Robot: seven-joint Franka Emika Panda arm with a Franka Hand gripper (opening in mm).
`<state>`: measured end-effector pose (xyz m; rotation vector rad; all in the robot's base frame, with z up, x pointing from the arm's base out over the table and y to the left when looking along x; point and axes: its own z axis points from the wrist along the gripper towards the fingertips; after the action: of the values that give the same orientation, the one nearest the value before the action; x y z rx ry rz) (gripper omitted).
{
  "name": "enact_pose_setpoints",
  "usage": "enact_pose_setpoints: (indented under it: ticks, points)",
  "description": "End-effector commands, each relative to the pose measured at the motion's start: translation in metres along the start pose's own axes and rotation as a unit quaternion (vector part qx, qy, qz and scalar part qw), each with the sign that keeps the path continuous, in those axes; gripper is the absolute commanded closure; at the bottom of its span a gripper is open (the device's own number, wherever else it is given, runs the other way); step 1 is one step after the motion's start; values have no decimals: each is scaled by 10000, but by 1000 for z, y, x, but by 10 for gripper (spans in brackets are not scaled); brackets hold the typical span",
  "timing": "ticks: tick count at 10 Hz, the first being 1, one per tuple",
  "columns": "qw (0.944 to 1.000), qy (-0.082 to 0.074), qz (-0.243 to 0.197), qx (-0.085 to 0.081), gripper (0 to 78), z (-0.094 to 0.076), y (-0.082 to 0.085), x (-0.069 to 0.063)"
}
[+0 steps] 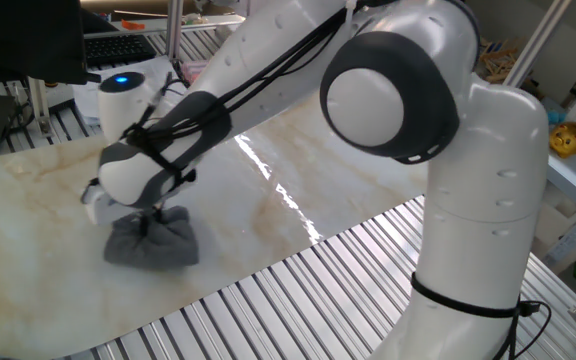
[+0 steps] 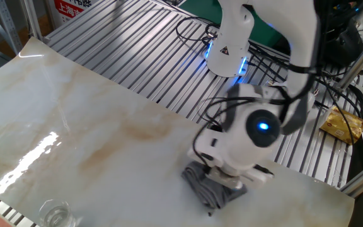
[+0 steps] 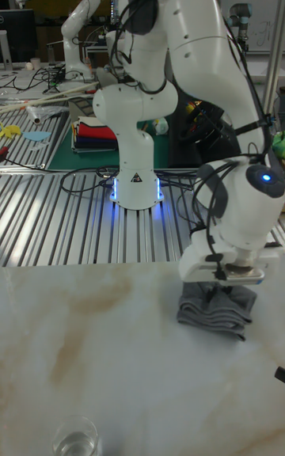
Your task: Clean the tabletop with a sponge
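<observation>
The sponge [image 1: 153, 243] is a dark grey wrinkled pad bunched on the glossy cream marble-look tabletop [image 1: 268, 195]. My gripper [image 1: 148, 224] points straight down into it, shut on the sponge, pinching a fold at its top and pressing it onto the slab. From the other side, the sponge [image 2: 208, 188] lies in the slab's left half under the gripper [image 2: 222, 180]. The tall view shows the sponge [image 3: 215, 310] below the gripper [image 3: 226, 288], near the tabletop's [image 3: 103, 345] right edge. The wrist hides the fingertips.
Ribbed silver metal slats [image 2: 137, 57] surround the slab. The arm's base [image 2: 229, 50] stands on them with cables around it. An empty clear glass [image 2: 55, 214] sits at the slab's near edge, also in the tall view as glass [image 3: 77, 436]. A yellow packet [image 2: 339, 123] lies at right.
</observation>
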<state>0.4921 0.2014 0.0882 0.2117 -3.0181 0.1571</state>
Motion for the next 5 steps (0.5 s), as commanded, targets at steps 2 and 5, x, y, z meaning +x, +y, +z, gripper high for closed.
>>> enact_pose_setpoints:
  ticks: [2,5]
  points:
    - [9990,-98,-422,122,763,-10,-50,-33]
    - [9989,-329,-325,-22,763,-2,-36,-58]
